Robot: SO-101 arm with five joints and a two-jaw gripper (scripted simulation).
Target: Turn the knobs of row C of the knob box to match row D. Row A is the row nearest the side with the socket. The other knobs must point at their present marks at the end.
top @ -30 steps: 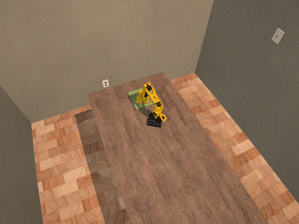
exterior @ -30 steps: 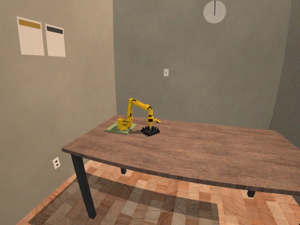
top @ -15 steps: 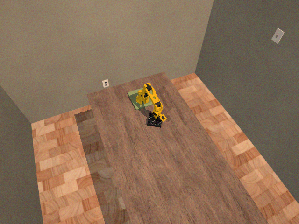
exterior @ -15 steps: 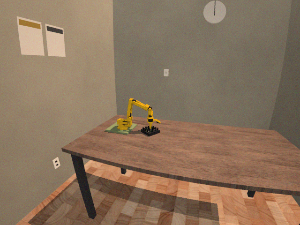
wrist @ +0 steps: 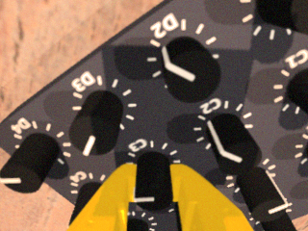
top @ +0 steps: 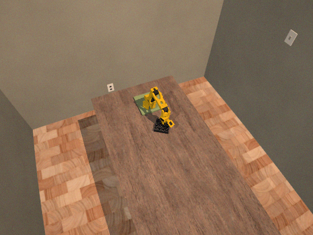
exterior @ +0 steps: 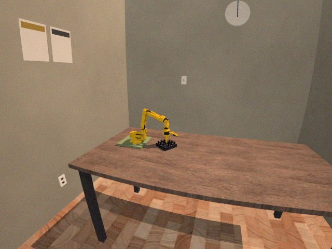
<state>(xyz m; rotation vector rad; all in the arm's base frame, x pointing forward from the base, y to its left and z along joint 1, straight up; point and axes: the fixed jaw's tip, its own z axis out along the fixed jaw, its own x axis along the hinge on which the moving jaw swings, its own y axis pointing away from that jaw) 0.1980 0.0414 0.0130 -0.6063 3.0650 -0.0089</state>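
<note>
Yellow links formed a high arch in the arm [top: 160, 100] [exterior: 154, 114]: its upper arm rose almost upright, its forearm sloped down towards the black knob box [top: 158, 130] [exterior: 164, 148] [wrist: 143, 98], and its wrist pointed steeply downward. The gripper [top: 165, 123] [exterior: 166, 140] [wrist: 153, 180] was closed on knob C3 [wrist: 154, 175], one finger on either side. Knob C2 [wrist: 233, 141] stood nearby, outside the grip, and the fingers partly hid knob C4 [wrist: 87, 199]. Knobs D2 [wrist: 192, 69], D3 [wrist: 97, 120] and D4 [wrist: 31, 161] stood beyond. The box sat on the wooden bench [top: 176, 176] [exterior: 214, 166] [wrist: 43, 43], near the arm's green base plate [top: 136, 98] [exterior: 122, 144].
</note>
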